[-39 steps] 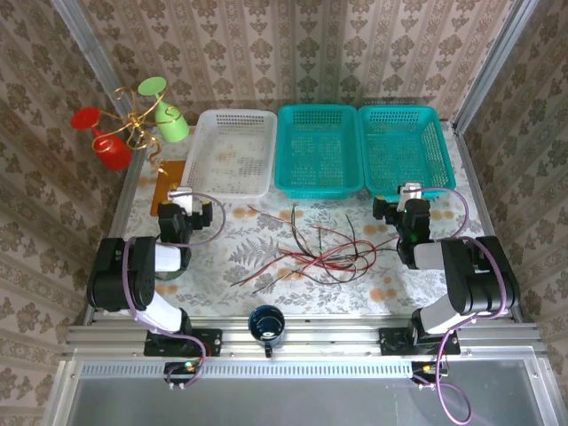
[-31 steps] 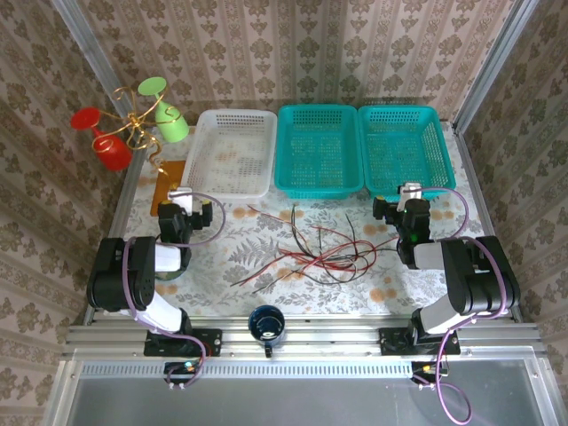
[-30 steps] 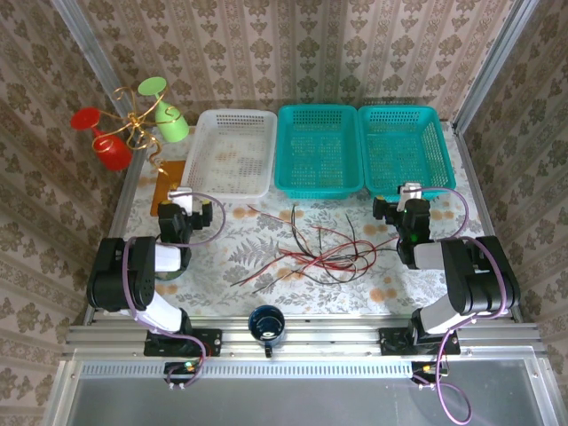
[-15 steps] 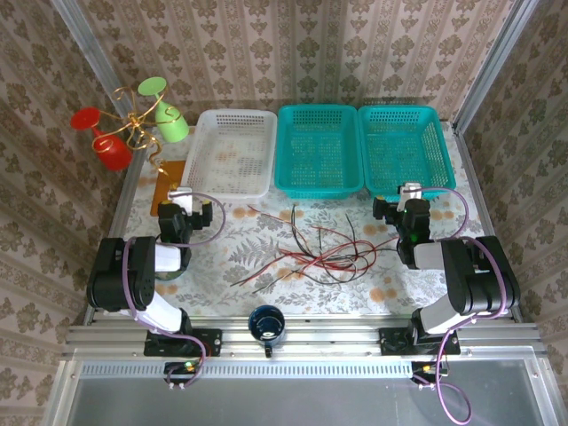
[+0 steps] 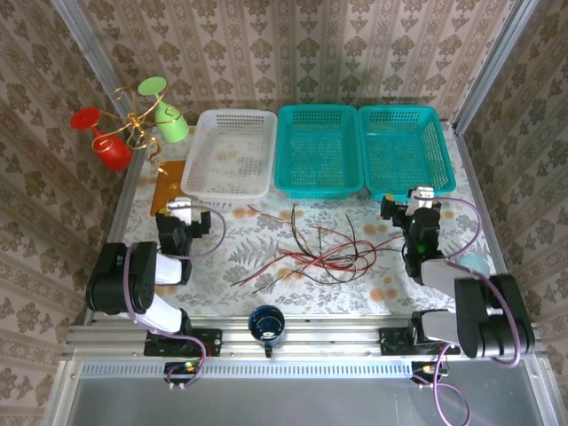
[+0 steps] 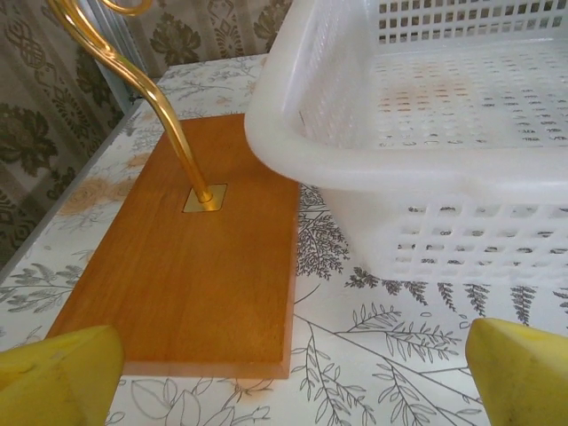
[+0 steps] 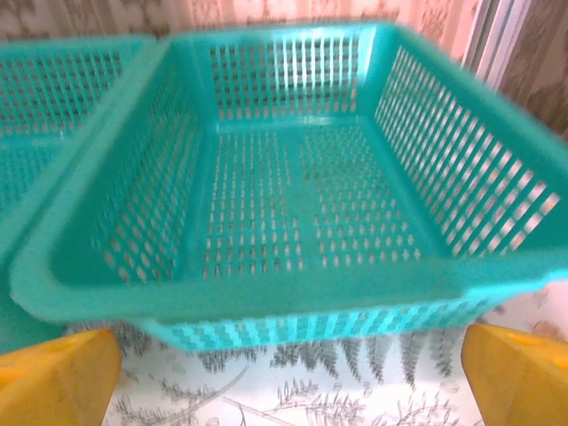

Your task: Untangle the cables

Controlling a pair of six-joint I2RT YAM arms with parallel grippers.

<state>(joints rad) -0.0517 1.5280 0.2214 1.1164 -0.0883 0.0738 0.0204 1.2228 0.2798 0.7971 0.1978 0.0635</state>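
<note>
The cables (image 5: 318, 252) are thin red, black and pale wires lying in a loose tangle on the patterned table, midway between the two arms. My left gripper (image 5: 183, 209) stands open to their left, apart from them. In the left wrist view this left gripper (image 6: 288, 390) shows its yellow fingertips (image 6: 55, 376) wide apart over bare cloth, in front of a wooden board (image 6: 200, 262). To the right of the tangle, my right gripper (image 5: 422, 199) is open too. In the right wrist view that right gripper (image 7: 288, 390) faces a teal basket (image 7: 266, 297) with nothing between its fingers (image 7: 524, 373).
Three baskets line the far side: white (image 5: 202, 169), teal (image 5: 286, 151) and teal (image 5: 442, 151). A gold stand (image 5: 135, 122) with red and green cups rises from the wooden board (image 5: 169, 185) at the far left. A dark blue cup (image 5: 266, 322) sits at the near edge.
Both arms have shifted. The right arm swung right and toward the near edge, its gripper now slightly further right. The left gripper pulled back a little. The cables lie unmoved.
</note>
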